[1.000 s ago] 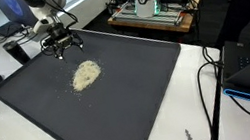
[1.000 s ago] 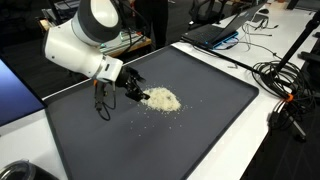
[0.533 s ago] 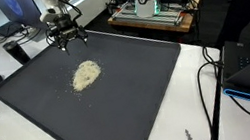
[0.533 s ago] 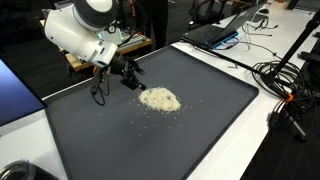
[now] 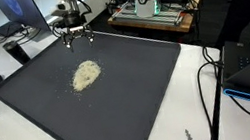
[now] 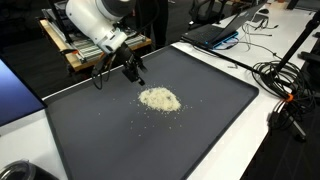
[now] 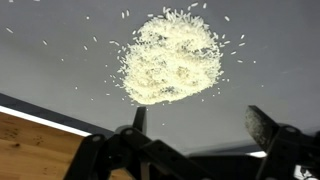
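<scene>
Nearest in both exterior views, the dark mat (image 5: 140,103) is seen bare. Farther in, a pile of rice (image 5: 85,74) is found heaped in one loose mound on the mat's far half. Stray grains (image 7: 126,14) are scattered about it on the mat, as is shown in the wrist view. Beyond the pile, over the mat's far edge, the gripper (image 5: 74,43) is seen in the air, near the mound but apart from it. Its fingers (image 7: 262,125) are spread wide and nothing is carried between them. Behind it, off the mat, a wooden rack (image 6: 78,58) can be made out. Little is judged to have been achieved with the rice. The grains are neither gripped nor touched, no tool or container is seen beside them, and the mound lies whole. Any handling of the mound and of its stray grains is judged to be not yet done
</scene>
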